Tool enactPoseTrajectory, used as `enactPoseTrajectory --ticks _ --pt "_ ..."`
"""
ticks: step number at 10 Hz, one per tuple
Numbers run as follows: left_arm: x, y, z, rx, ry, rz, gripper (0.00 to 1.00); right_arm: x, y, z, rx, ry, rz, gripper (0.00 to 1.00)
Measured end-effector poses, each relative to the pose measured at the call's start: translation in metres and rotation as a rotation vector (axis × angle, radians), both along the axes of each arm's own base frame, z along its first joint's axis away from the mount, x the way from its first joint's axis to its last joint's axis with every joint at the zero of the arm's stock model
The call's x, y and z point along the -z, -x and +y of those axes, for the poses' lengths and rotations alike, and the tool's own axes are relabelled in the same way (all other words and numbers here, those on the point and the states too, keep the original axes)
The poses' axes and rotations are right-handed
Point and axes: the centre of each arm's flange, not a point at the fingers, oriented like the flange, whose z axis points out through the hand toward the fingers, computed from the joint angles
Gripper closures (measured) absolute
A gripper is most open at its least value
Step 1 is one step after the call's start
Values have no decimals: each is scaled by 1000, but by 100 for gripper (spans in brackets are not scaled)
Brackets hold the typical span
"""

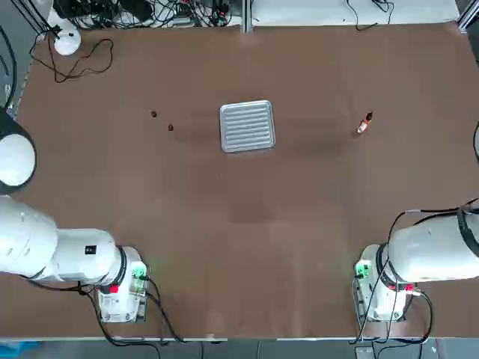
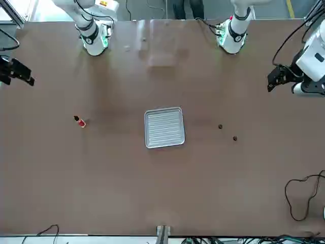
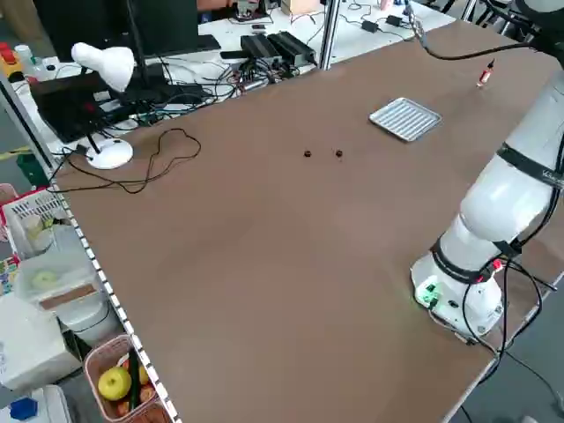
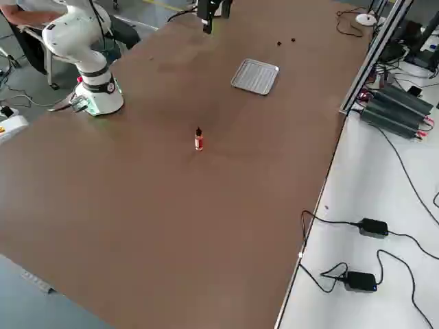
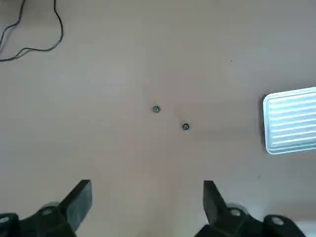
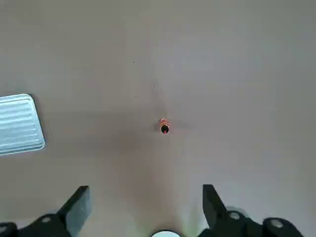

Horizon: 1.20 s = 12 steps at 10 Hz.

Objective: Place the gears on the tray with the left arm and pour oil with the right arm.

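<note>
Gears [image 5: 156, 109] lie left of the tray [image 1: 248, 126], oil [image 1: 364, 123] right. Left gripper [image 5: 148, 207] and right gripper [image 6: 145, 210] hang wide, empty; gear-picking seems first, needing the left lowered.

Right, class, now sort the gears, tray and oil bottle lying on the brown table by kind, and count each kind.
Small dark round gears: 2
Square silvery metal tray with ribbed surface: 1
Slim red oil bottle with white label and dark tip: 1
Total: 4
</note>
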Motion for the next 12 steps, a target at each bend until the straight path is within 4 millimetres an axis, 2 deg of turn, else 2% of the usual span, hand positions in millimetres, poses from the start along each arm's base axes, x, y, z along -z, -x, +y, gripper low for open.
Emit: enactPoseTrajectory --ticks 4,6,7,8,10,12 --pt "1 0 -5 8 0 2 1 0 -1 0 -10 -1 -6 0" --pt "18 -6 -15 13 3 7 1 5 -3 -2 -130 -8 -2 0" --pt "40 -14 -25 21 7 -8 1 9 -6 -6 -190 -13 3 0" --pt "71 -18 -36 34 10 -7 1 13 -9 -15 -241 -25 2 0" --pt "138 -20 -57 31 15 -13 1 22 -15 -53 -331 -98 -39 0" --pt "200 -6 -80 -1 4 -36 1 45 -19 -94 -418 -214 -101 0"
